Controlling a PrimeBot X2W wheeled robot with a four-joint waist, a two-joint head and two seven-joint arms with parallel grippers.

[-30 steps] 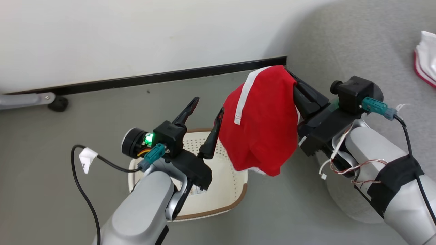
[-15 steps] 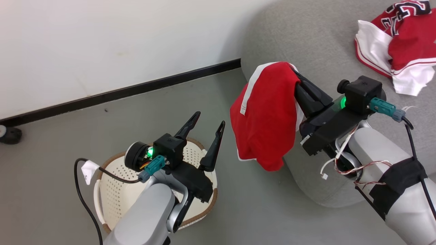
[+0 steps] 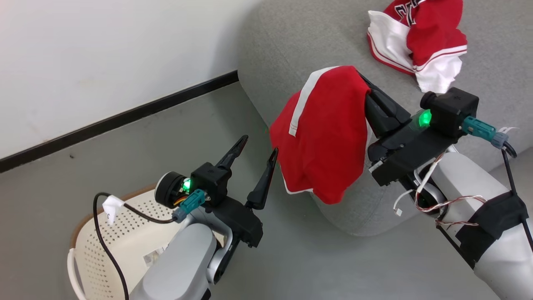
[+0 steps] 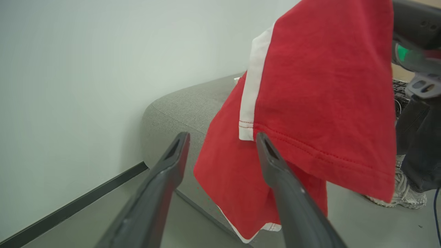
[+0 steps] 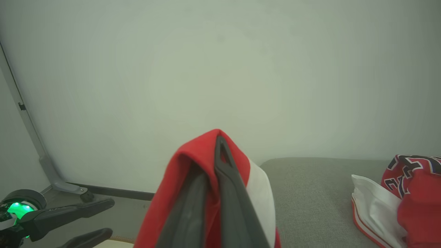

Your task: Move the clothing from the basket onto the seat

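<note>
Grey woven upholstery covered the seat (image 3: 300, 37), a broad cushion with a rounded corner. It took up more of the head view than a second earlier because the camera had swung toward it. Smooth grey floor (image 3: 166, 125) met a white wall (image 3: 83, 50) at a black skirting strip (image 3: 125, 116). The cream perforated plastic basket (image 3: 100, 250), brown-rimmed with a white handle, stood on the floor, now at the lower left corner of that view. The left forearm (image 3: 179, 266) partly hid it, and a paper label (image 3: 152, 257) lay at its bottom. Red shorts (image 3: 325, 137) of soft knit, with a white side stripe and a stitched hem, hung in folds from the right tool (image 5: 211, 155), whose fingers were pressed together on the cloth. The shorts hung before the seat's near corner, no longer over the basket. A red-and-white jersey (image 3: 420, 41) with black lettering lay crumpled on the seat, apart from the shorts. The left tool (image 3: 259, 146) stood spread and bare just beside the hanging shorts, above the floor.
</note>
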